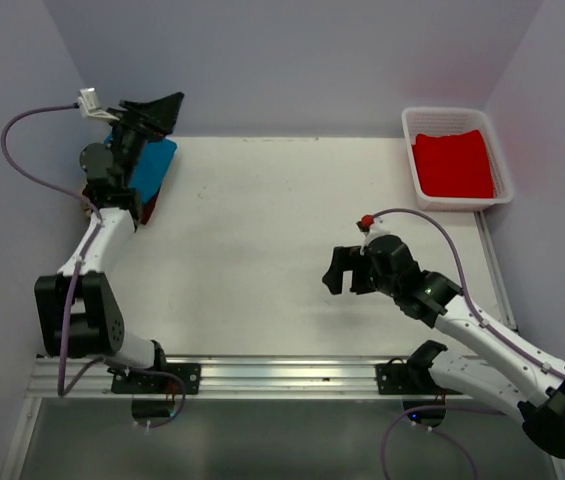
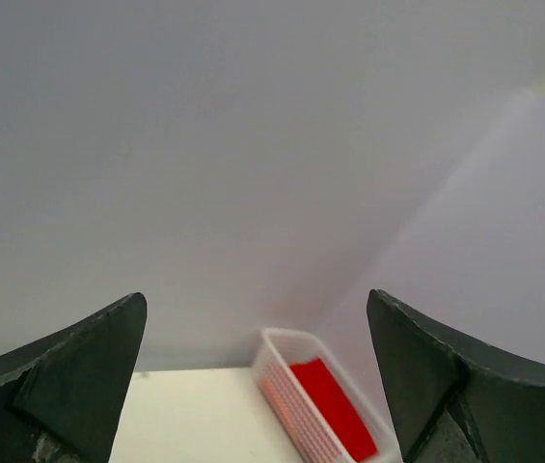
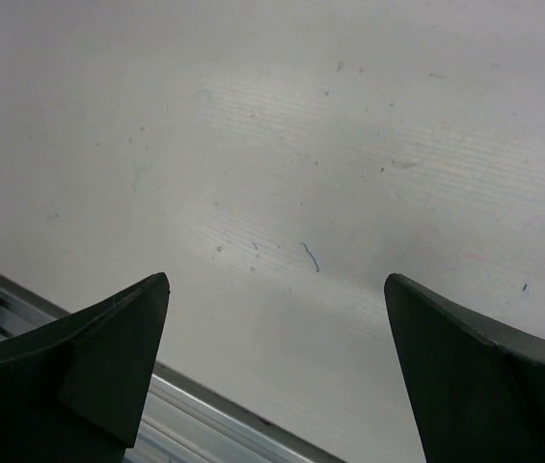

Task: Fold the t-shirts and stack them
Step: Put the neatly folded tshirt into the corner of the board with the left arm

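White table (image 1: 262, 230) is carrying two loads | teal-blue t-shirt (image 1: 158, 162) is lying far-left | mesh basket (image 1: 444, 110) is sitting far-right

We record a teal-blue t-shirt (image 1: 157, 162), a bright red t-shirt (image 1: 452, 165), a white mesh basket (image 1: 409, 150), an off-white counter (image 1: 262, 220) with dark specks, and a black left claw (image 1: 167, 112) and right claw (image 1: 347, 272).

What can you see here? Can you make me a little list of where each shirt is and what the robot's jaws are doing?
teal-blue shirt: far-left corner of the table, partly behind the left arm
red shirt: inside the white basket, far right
left jaws: open, empty, raised at the far left
right jaws: open, empty, above bare table
shirts being held: none
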Robot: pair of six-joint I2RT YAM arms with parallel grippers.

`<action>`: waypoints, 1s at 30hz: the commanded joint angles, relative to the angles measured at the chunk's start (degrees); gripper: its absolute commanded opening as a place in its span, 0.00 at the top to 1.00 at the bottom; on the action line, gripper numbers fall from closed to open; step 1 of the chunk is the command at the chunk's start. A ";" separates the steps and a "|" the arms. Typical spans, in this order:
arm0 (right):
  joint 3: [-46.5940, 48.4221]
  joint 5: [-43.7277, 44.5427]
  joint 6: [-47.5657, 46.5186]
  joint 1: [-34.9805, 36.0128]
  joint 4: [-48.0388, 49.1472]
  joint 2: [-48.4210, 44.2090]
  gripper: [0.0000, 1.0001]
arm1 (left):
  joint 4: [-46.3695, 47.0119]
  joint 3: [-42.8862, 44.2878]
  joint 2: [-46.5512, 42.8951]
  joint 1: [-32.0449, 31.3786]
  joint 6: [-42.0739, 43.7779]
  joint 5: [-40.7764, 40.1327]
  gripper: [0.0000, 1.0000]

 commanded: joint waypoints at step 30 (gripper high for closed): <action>50.22 27.35 -7.64 -12.46 -21.88 36.12 0.01 | -29.33 -33.79 -32.81 -32.15 27.27 14.54 0.00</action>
